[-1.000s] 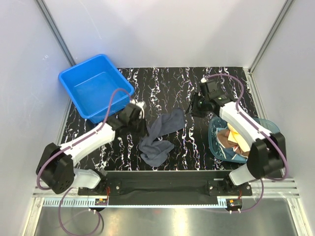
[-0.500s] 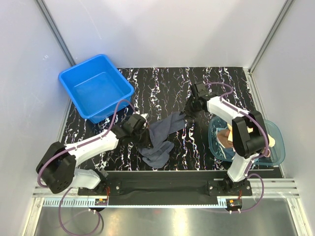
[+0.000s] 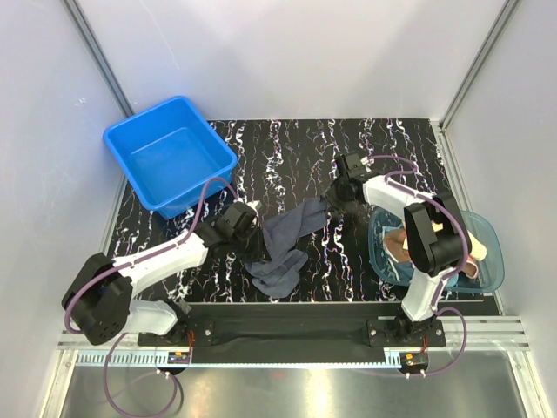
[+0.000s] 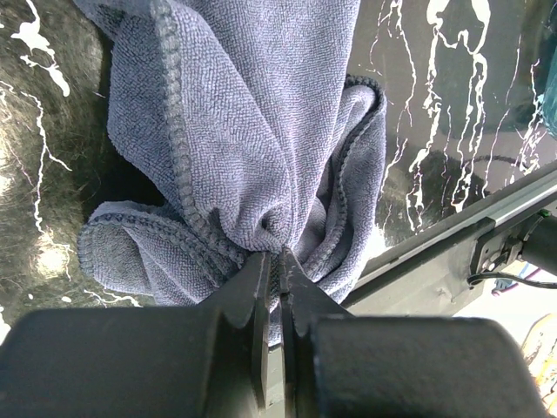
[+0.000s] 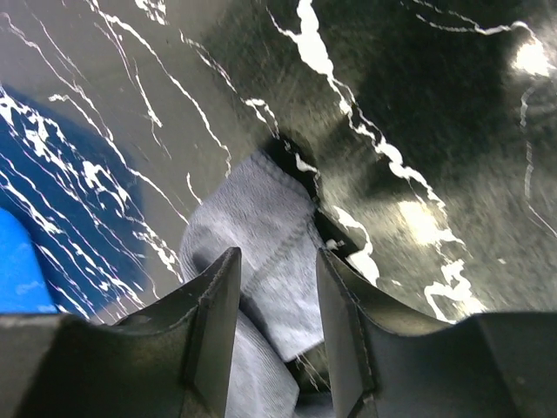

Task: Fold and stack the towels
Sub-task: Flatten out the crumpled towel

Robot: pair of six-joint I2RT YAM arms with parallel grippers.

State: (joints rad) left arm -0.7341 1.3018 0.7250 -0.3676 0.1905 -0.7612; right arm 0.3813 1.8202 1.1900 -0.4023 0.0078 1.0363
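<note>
Pinching the grey towel (image 4: 261,131) in my left hand (image 4: 277,259), I've just brought my open right hand (image 5: 274,266) astride its corner to spread it.

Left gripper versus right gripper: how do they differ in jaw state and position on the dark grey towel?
The left gripper is shut, pinching a bunched fold of the dark navy-grey cloth towel; the right gripper is open, straddling a flat corner. In the top view the left gripper is at the towel's left edge, the right gripper at its far-right corner. Both meet the same towel.
</note>
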